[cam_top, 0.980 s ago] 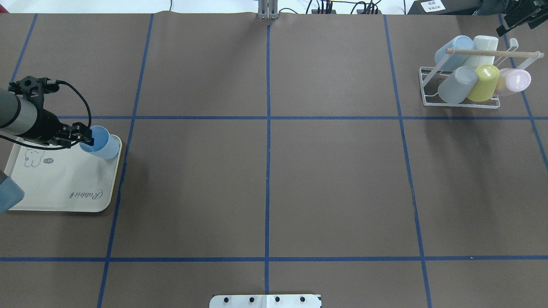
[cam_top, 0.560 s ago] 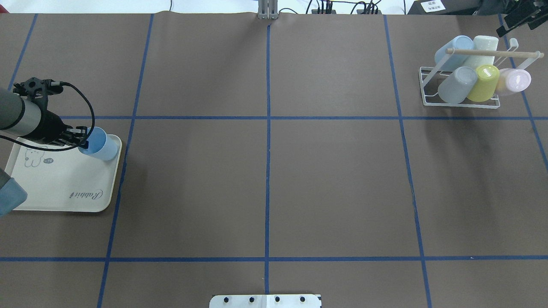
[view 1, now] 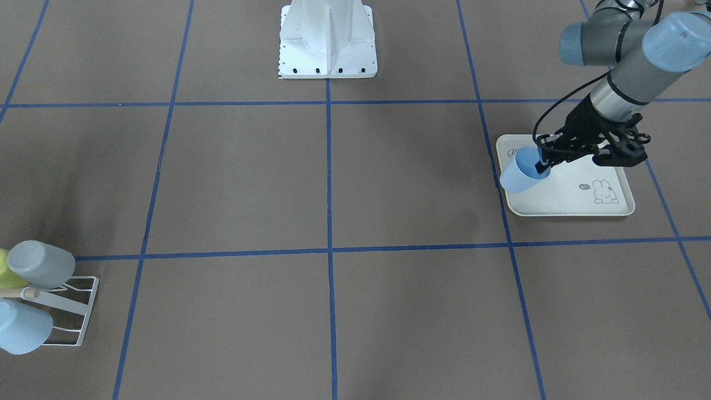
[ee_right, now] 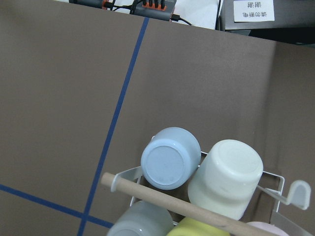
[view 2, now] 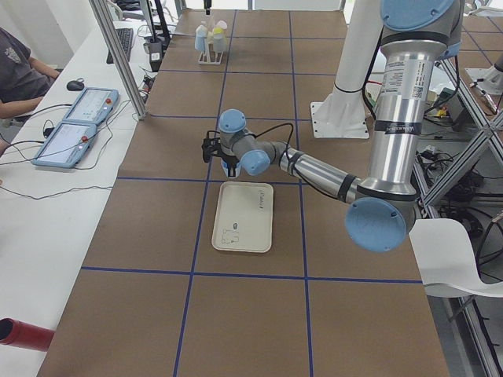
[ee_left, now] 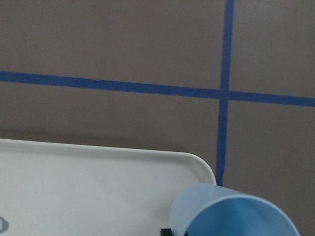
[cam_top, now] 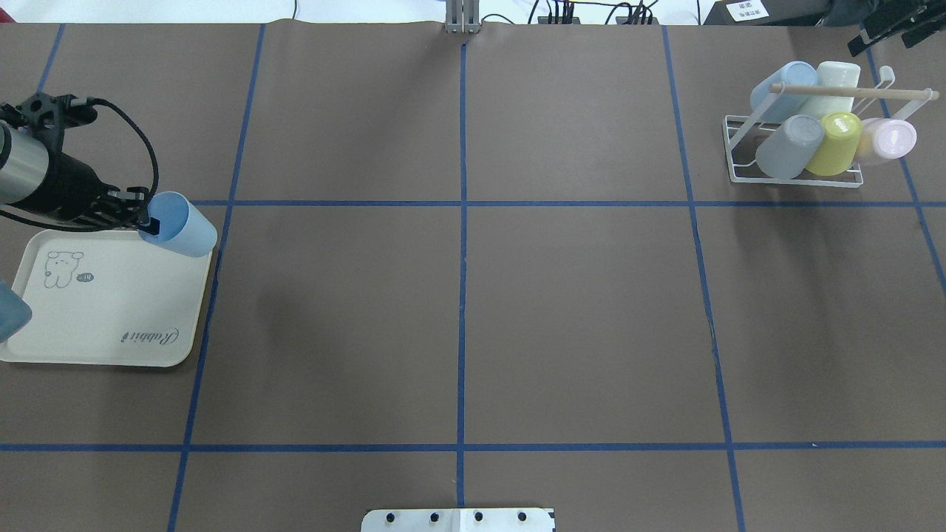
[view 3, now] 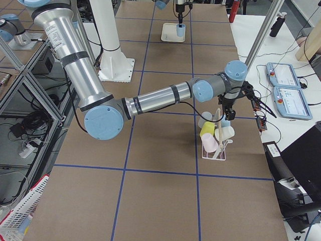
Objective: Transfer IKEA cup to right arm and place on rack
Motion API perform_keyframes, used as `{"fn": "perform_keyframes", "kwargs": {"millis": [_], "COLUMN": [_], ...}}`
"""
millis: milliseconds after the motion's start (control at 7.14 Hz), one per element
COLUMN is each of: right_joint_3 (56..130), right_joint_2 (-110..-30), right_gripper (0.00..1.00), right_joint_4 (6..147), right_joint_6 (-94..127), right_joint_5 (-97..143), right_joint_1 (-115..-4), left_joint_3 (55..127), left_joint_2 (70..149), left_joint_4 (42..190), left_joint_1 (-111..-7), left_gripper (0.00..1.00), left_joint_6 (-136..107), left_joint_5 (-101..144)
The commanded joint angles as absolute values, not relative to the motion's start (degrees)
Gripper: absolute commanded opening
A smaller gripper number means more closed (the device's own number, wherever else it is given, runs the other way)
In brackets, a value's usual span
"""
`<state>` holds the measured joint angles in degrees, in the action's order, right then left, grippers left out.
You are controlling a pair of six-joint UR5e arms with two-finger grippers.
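A light-blue IKEA cup hangs tilted above the far right corner of the cream tray. My left gripper is shut on its rim, one finger inside the cup. The front-facing view shows the same cup held by the left gripper over the tray. The left wrist view shows the cup's mouth low right. The white wire rack stands at the far right with several cups on it. My right gripper hovers just beyond the rack; it is open.
Blue tape lines cross the brown table. The rack fills the bottom of the right wrist view, with cups under its wooden dowel. In the front-facing view the rack is at the lower left. The white robot base is at the near edge.
My left gripper has lifted the blue cup off the tray and carried it towards the table's far side. The right gripper has shifted slightly near the rack.
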<state>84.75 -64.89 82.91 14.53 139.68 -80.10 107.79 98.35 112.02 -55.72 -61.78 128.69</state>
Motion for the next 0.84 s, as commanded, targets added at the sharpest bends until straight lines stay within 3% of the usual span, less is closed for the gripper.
{"fn": "perform_keyframes", "kwargs": {"millis": [0, 560, 700], "right_joint_3": [91.63, 109.04, 109.77], "right_joint_2": [-65.30, -65.22, -65.21], "right_gripper": [0.99, 0.98, 0.98], "right_joint_4": [82.62, 82.01, 74.61], "right_joint_6": [28.51, 57.43, 66.27], "right_joint_5": [141.24, 139.58, 135.48], "right_joint_1": [-79.20, -68.05, -64.72], "left_joint_3": [109.86, 110.48, 110.74], "left_joint_2": [107.62, 119.51, 119.79], "left_joint_4": [110.30, 117.30, 119.68], "left_joint_1": [-55.90, -52.22, -50.82], "left_gripper": [0.00, 0.00, 0.00], "left_joint_6": [-79.01, -110.22, -112.04], "left_joint_5": [129.46, 129.11, 128.68]}}
